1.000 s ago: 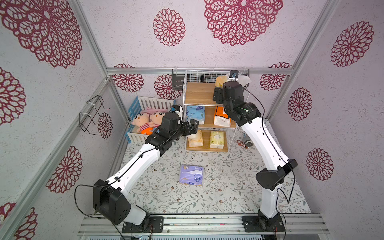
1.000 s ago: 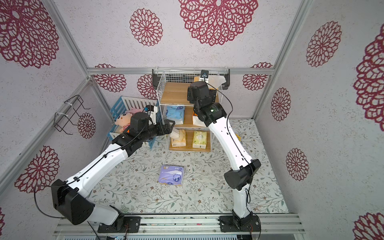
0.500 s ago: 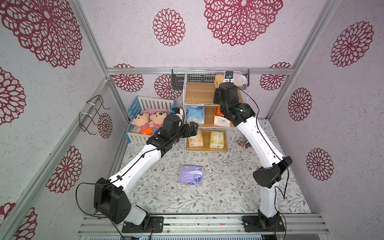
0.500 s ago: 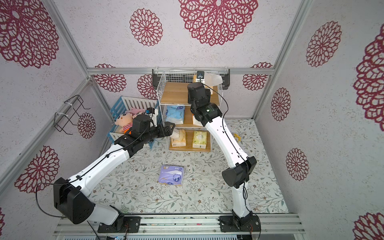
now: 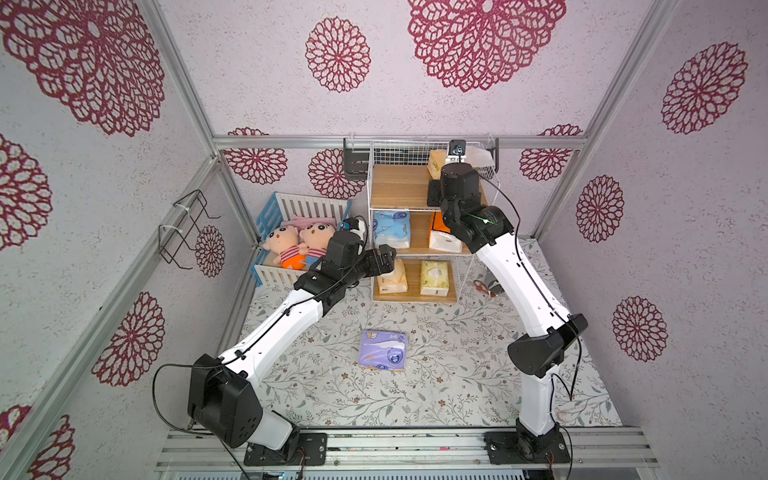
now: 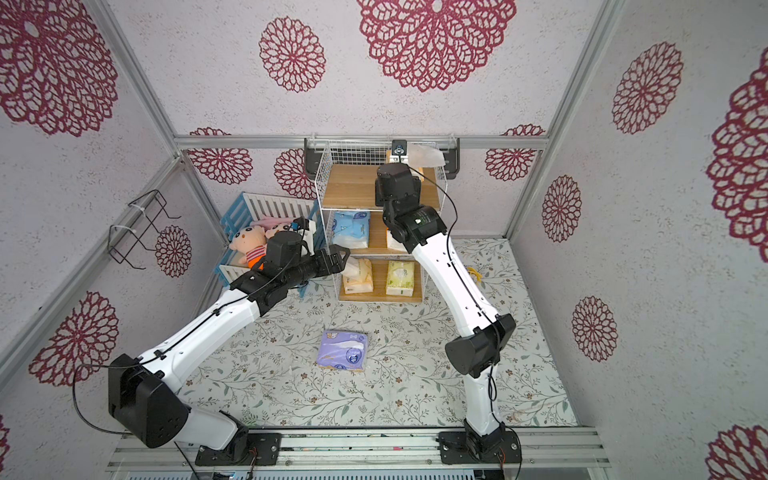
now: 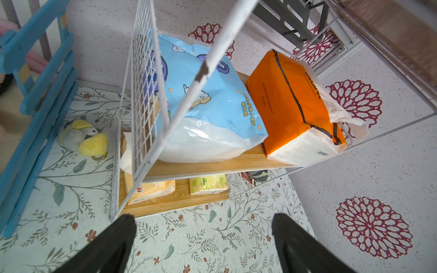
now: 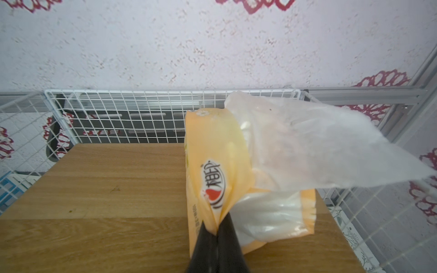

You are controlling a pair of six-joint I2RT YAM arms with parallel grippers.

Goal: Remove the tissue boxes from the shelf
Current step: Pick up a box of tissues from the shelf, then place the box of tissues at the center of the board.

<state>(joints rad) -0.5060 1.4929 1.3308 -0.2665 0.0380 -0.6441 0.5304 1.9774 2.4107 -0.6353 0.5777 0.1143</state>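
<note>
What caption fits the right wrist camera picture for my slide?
Right pincer shut on the soft yellow-orange tissue pack on the top wooden board of the white wire shelf.

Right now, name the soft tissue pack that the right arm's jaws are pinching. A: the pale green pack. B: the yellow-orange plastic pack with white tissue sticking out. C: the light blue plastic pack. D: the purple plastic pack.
B: the right wrist view shows the right jaws shut on a fold of the yellow-orange plastic tissue pack on the top wooden board.
</note>
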